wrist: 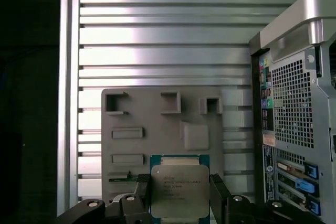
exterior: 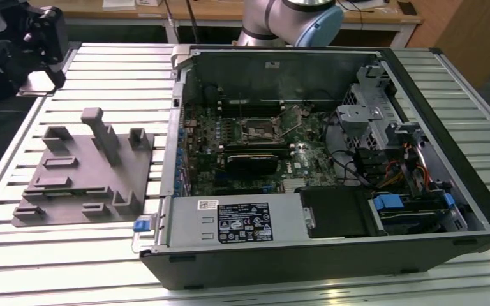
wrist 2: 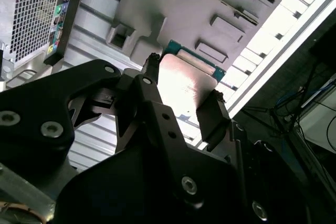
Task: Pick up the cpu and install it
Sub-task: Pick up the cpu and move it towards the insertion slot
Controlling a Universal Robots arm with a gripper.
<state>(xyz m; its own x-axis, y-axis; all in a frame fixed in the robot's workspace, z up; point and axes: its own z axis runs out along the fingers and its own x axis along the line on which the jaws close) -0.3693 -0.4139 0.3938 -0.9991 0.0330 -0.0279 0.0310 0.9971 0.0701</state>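
My gripper (wrist: 180,196) is shut on the cpu (wrist: 180,188), a flat square chip with a silvery top and a green rim, pinched by two opposite edges between the black fingers (wrist: 219,192). In the second wrist view the gripper (wrist 2: 184,85) holds the cpu (wrist 2: 184,80) in the air above the grey fixture plate (wrist 2: 173,3). That fixture plate (wrist: 157,124) lies below and beyond the chip. The open computer case (exterior: 330,159) has a black square socket frame (exterior: 258,131) on its motherboard, at the exterior view's centre.
The grey fixture plate (exterior: 83,178) with upright blocks lies on the slatted metal table (exterior: 58,255), at the exterior view's left of the case. The case's rear port panel (wrist: 294,129) faces the plate. Dark equipment (exterior: 41,38) stands at the back left. The arm's base (exterior: 292,19) is behind the case.
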